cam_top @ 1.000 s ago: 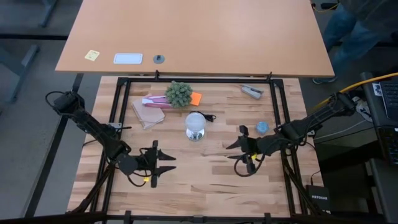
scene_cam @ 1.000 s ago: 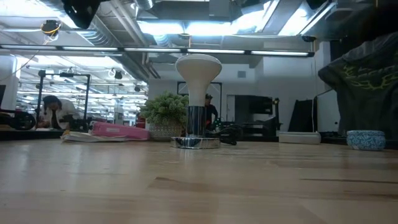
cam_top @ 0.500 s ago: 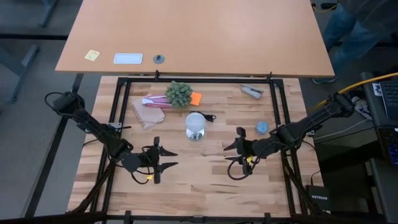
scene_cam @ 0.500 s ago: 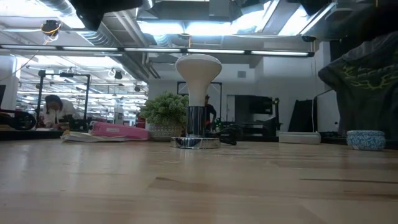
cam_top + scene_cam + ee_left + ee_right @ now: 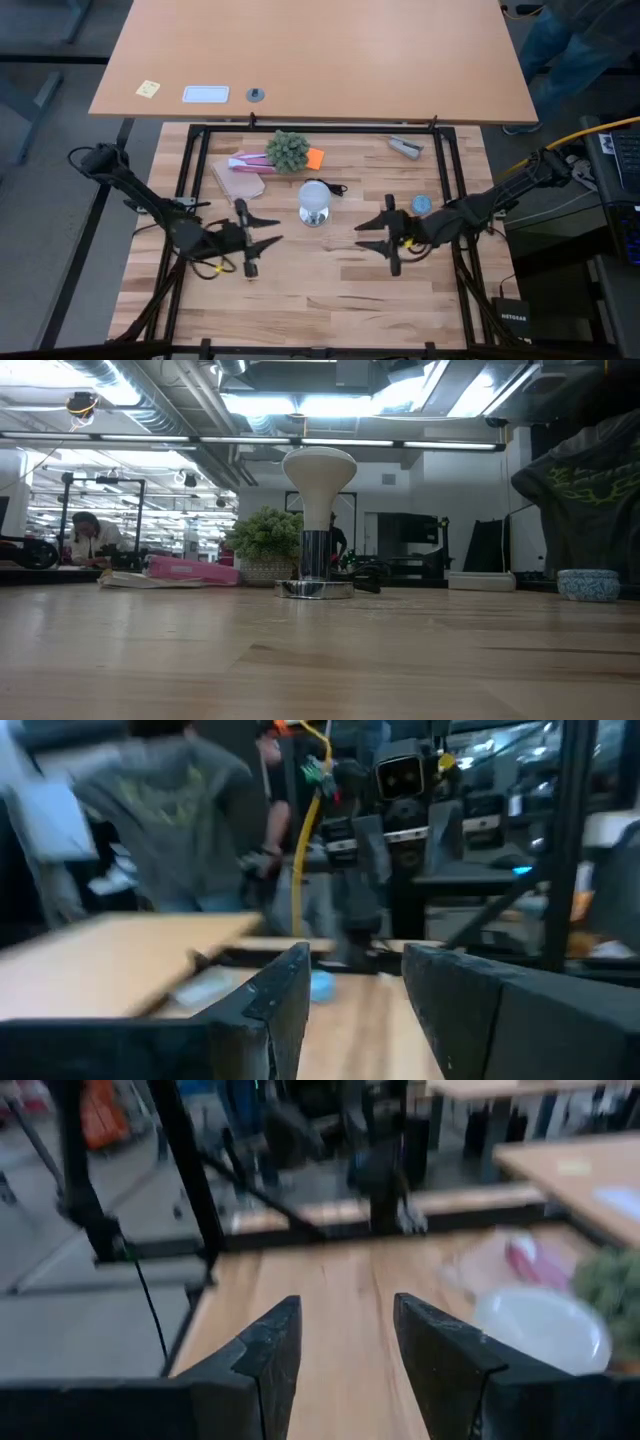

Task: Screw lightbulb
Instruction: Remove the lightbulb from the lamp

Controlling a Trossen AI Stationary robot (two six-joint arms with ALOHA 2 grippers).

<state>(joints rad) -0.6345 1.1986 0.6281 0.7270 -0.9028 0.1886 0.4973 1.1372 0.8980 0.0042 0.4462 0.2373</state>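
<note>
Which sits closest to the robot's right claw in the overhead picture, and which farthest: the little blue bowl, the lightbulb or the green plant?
From the right gripper:
1. Blue bowl, just behind it, toward the right edge.
2. Lightbulb, table middle, on the gripper's left.
3. Green plant, farthest, toward the back.

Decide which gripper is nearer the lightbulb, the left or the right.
Left, narrowly. The right gripper sits beside the lightbulb on its right; the left gripper sits on its left, slightly nearer. Both are open and empty.
</note>
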